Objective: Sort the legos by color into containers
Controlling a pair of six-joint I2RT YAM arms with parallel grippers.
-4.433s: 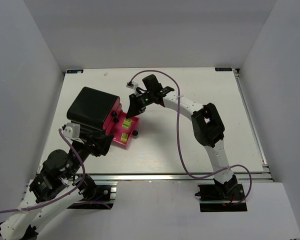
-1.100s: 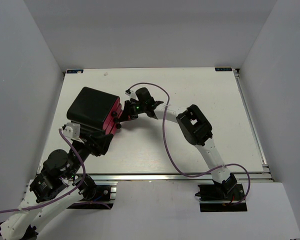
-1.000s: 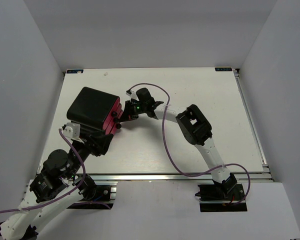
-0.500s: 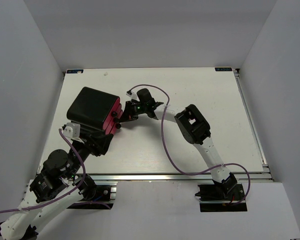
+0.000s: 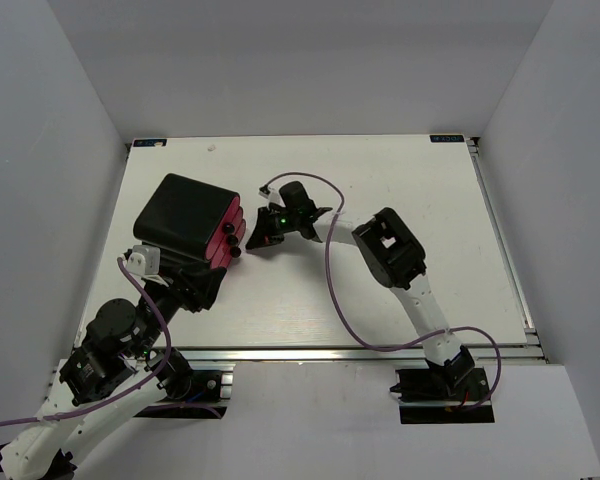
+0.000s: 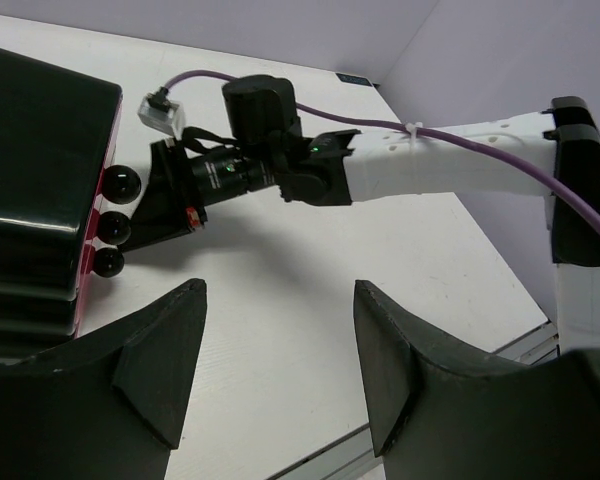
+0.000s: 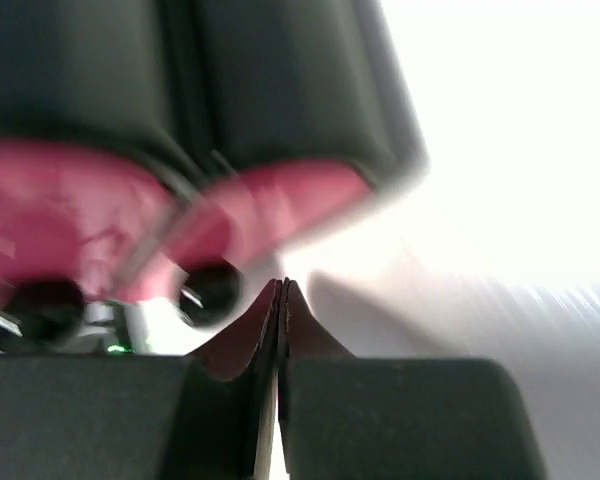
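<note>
The black cabinet (image 5: 185,212) stands at the left of the table, its magenta-pink drawers (image 5: 230,232) all pushed in, with black knobs (image 5: 236,238) on the front. It also shows in the left wrist view (image 6: 40,150) with three knobs (image 6: 113,227). My right gripper (image 5: 250,241) is shut and empty, its tips just off the knobs; in its own view (image 7: 280,287) the blurred pink drawers (image 7: 70,210) are close ahead. My left gripper (image 5: 208,289) is open and empty by the cabinet's near corner, fingers wide apart (image 6: 280,330). No legos are visible.
The right arm (image 6: 450,170) with its purple cable (image 5: 330,290) stretches across the middle of the table. White walls enclose the table on three sides. A metal rail (image 5: 360,352) runs along the near edge.
4.4 s ago the bottom drawer stood open with lime bricks inside; it has been pushed shut. In the last half second my right gripper moved down by the knobs. The left arm is still.
</note>
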